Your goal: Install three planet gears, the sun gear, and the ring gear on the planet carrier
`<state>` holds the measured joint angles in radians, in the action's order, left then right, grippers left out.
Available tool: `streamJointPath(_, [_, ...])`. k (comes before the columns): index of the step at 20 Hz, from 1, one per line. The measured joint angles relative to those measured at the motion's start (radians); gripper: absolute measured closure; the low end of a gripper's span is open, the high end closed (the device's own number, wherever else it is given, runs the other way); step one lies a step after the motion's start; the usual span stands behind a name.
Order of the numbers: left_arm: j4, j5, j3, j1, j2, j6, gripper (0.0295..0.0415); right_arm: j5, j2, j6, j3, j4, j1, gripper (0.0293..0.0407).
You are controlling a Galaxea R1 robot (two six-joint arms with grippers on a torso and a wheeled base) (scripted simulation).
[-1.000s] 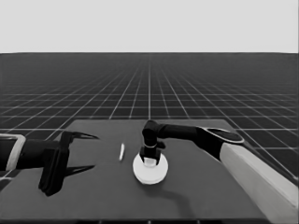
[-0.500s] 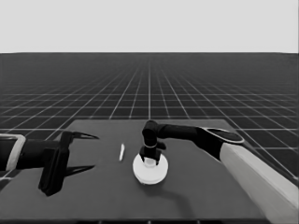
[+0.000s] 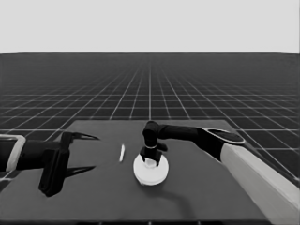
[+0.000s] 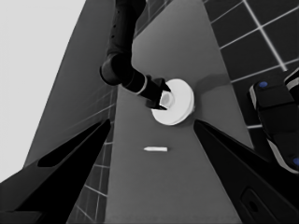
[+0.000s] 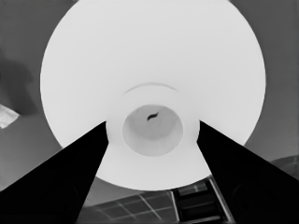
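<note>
- Dark and matte, the counter (image 3: 197, 187) sits on a floor ruled with a pale grid.
- Near its middle lies the larger round part (image 3: 150, 169), a thick, smooth white disc with a raised hub and a small central hole (no toothed gears show anywhere).
- Right hand (image 3: 149, 158) stands directly over that hub, its pointed black fingers (image 5: 60, 182) flanking the hub on either side; contact cannot be told.
- A thin white piece (image 3: 122, 153) lies just beside the disc, apart from it.
- Left hand (image 3: 77, 152) waits over the counter's left end, fingers spread, gripping nothing.
</note>
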<state>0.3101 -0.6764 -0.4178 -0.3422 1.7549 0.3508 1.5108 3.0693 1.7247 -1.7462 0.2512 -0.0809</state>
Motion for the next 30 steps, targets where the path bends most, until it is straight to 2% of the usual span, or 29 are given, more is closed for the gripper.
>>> streamJointPath(14, [0.0,0.0,0.0,0.0,0.0,0.0,0.0326,0.0,0.0,0.122,0.0,0.0,-0.002,0.0352])
streamJointPath(15, [0.0,0.0,0.0,0.0,0.0,0.0,0.0326,0.0,0.0,0.127,0.0,0.0,-0.002,0.0327])
streamJointPath(16, [0.0,0.0,0.0,0.0,0.0,0.0,0.0326,0.0,0.0,0.13,0.0,0.0,-0.001,0.0319])
streamJointPath(24, [0.0,0.0,0.0,0.0,0.0,0.0,0.0326,0.0,0.0,0.135,0.0,0.0,-0.001,0.0315])
streamJointPath(26, [0.0,0.0,0.0,0.0,0.0,0.0,0.0326,0.025,-0.009,-0.179,0.041,-0.057,0.07,0.0314])
streamJointPath(30, [0.0,0.0,0.0,0.0,0.0,0.0,0.0326,0.028,-0.011,-0.335,0.052,-0.087,0.106,0.0315])
